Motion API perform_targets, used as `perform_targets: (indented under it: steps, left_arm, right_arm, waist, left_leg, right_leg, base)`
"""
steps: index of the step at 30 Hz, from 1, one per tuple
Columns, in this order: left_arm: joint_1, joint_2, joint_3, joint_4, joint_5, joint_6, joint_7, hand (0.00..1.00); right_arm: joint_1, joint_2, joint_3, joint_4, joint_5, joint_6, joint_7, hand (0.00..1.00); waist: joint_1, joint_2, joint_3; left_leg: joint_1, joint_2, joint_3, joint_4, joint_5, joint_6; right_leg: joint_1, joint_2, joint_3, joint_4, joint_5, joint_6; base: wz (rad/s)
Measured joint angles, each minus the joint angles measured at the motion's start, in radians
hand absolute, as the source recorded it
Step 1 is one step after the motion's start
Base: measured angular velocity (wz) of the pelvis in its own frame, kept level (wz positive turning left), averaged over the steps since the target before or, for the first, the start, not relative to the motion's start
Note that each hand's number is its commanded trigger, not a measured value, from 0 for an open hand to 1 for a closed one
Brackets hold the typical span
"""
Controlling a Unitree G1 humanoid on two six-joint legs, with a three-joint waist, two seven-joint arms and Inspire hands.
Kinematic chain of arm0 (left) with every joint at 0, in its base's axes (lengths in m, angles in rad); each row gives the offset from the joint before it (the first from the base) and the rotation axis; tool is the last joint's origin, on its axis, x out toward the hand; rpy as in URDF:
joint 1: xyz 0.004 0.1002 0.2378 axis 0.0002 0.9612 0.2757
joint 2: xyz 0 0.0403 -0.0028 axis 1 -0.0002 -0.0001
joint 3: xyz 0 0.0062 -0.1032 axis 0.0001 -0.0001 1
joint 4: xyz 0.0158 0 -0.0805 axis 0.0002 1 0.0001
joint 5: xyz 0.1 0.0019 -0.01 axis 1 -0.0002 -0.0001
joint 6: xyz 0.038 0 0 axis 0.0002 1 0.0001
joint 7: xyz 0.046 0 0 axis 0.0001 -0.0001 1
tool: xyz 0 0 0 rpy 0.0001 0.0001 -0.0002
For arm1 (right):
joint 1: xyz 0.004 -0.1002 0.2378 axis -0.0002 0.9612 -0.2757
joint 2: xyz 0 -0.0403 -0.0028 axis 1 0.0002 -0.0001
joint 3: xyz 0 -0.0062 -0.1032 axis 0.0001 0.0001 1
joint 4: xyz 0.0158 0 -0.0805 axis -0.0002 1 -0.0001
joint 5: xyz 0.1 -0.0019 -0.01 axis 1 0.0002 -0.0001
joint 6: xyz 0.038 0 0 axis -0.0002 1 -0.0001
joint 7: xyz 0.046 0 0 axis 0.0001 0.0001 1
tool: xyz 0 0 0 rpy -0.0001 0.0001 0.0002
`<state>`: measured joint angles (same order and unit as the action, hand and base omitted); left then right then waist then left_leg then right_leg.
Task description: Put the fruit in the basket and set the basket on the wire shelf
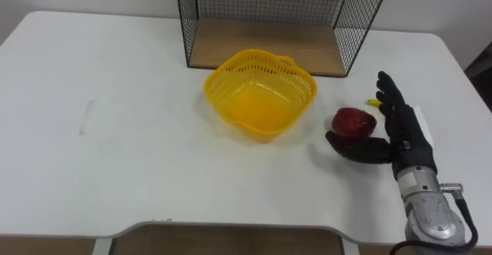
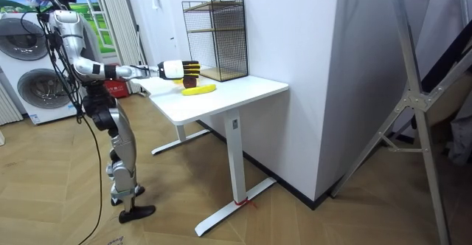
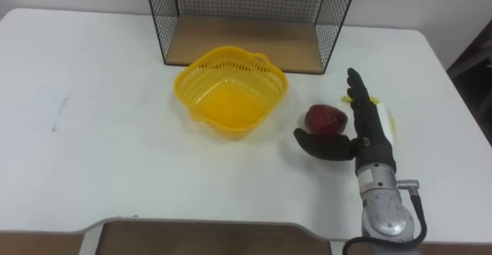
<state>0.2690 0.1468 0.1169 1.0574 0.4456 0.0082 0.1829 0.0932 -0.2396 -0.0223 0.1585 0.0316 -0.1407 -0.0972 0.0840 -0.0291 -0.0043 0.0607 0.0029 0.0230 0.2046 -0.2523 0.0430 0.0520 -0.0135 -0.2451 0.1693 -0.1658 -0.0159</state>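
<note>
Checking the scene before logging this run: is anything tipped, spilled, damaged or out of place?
Nothing stands out. The yellow basket sits upright and empty before the wire shelf; the red apple lies whole on the table, by the open right hand.

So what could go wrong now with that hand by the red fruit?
The right hand is open beside the apple, not closed on it, so a nudge might roll the apple away over the table. The basket sits apart to its left; a weak hold could drop the apple on the way.
</note>
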Motion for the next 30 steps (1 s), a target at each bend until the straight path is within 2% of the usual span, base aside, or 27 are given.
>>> perform_targets:
  steps: [8,10,12,16,22,30]
  left_arm:
    - [-0.002,0.0,0.0,0.001,0.0,0.003,-0.002,0.0]
    - [-0.003,0.0,0.0,0.001,-0.002,0.008,-0.003,0.0]
    - [-0.003,0.0,0.0,0.002,-0.003,0.009,-0.004,0.0]
    - [-0.01,0.001,-0.001,0.002,-0.003,0.008,-0.021,0.0]
    - [-0.015,0.001,-0.001,0.002,-0.001,0.009,-0.027,0.0]
    - [-0.015,0.001,-0.001,0.002,-0.001,0.014,-0.042,0.0]
  right_arm:
    - [-0.004,-0.001,0.0,0.017,-0.032,0.011,0.049,0.0]
    - [-0.025,-0.002,0.0,0.042,-0.036,0.013,0.07,0.0]
    - [-0.043,-0.004,-0.001,0.069,-0.037,0.013,0.084,0.0]
    - [-0.089,-0.014,-0.001,0.112,-0.046,0.03,0.096,0.0]
    - [-0.142,-0.041,0.0,0.191,-0.049,0.032,0.103,0.0]
    - [-0.152,-0.044,0.0,0.221,-0.072,0.033,0.117,0.0]
  waist:
    - [0.0,-0.009,0.003]
    - [-0.003,-0.017,0.0084]
    - [-0.005,-0.023,0.0098]
    - [-0.006,-0.031,0.0097]
    - [-0.002,-0.034,0.0094]
    - [-0.002,-0.035,0.0083]
  left_leg:
    - [0.0,0.0,-0.003,0.0,0.0,0.0]
    - [0.0,0.0,-0.004,0.001,0.0,0.0]
    - [0.0,0.0,-0.004,0.001,0.0,0.0]
    - [-0.002,-0.001,-0.006,0.002,0.0,0.0]
    - [-0.014,-0.001,-0.011,0.016,0.0,0.0]
    - [-0.018,-0.002,-0.023,0.019,0.0,0.0]
  right_leg:
    - [0.0,0.0,-0.001,-0.001,0.0,0.0]
    - [0.0,0.0,0.0,-0.001,0.0,0.0]
    - [0.0,0.0,0.0,-0.001,0.0,0.0]
    - [0.0,-0.001,-0.003,-0.001,0.0,0.0]
    - [-0.001,-0.001,-0.011,-0.002,0.0,0.0]
    - [0.0,-0.002,-0.019,-0.001,0.0,0.0]
  base:
    - [0.0]
    - [0.0]
    - [0.0]
    - [0.0]
    - [0.05]
    - [0.03]
